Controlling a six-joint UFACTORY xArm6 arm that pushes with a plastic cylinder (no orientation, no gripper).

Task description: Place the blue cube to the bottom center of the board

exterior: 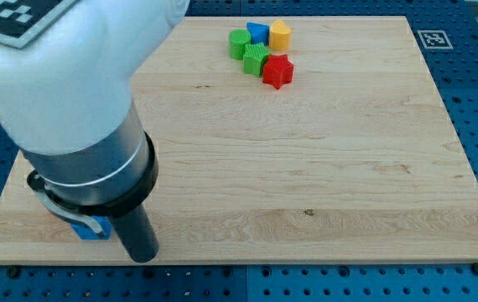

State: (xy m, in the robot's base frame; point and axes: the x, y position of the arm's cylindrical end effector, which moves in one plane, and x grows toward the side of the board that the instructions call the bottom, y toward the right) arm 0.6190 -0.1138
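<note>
Camera view: my tip (143, 254) rests near the board's (323, 193) bottom-left corner, with the blue cube (92, 228) just beside it on the view's left, mostly hidden under the arm. I carry no fingers, only the rod. At the view's top, well apart, cluster a green cylinder (239, 42), a blue block (258, 33), a yellow block (280, 34), a green block (256, 59) and a red star-shaped block (277, 71).

blue blks: 2 (257, 33) (93, 228) | green: 2 (239, 42) (256, 59) | yellow: 1 (280, 33) | red: 1 (277, 71)

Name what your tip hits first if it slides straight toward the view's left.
Probably the blue block. It lies close to the view's left of my tip, slightly higher and half hidden under my arm. Depth is unclear, so I might only clip it or miss it.
</note>
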